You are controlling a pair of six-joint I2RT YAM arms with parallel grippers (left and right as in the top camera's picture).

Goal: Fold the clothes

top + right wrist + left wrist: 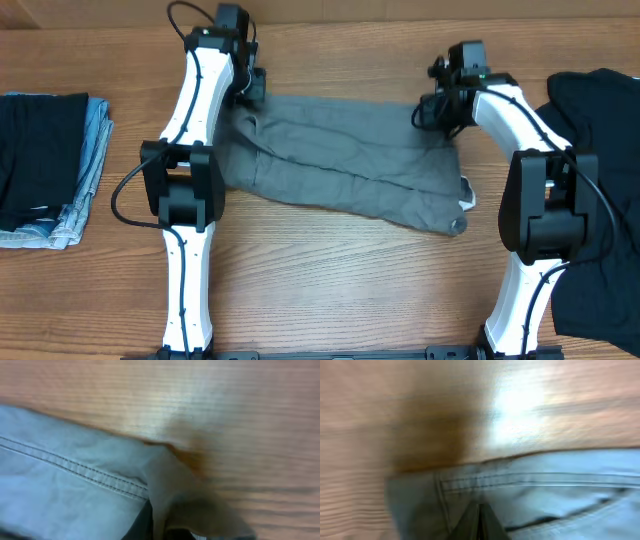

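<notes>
The grey clothes piece (340, 165) lies spread and wrinkled across the middle of the table, with a bit of white lining at its right end. My left gripper (248, 92) is at its far left corner. In the left wrist view the fingertips are shut together (479, 522) in the grey cloth (560, 485), just below the stitched hem. My right gripper (432, 108) is at the far right corner. There a fold of the grey cloth (60, 495) is pinched up between the shut fingers (159, 527). A large black garment (600, 110) lies at the right, partly under the right arm.
A folded stack of dark and light-blue denim clothes (45, 165) sits at the table's left edge. Bare wooden table (330, 290) shows in front of the grey piece and beyond its far edge. Both arm bases stand at the near edge.
</notes>
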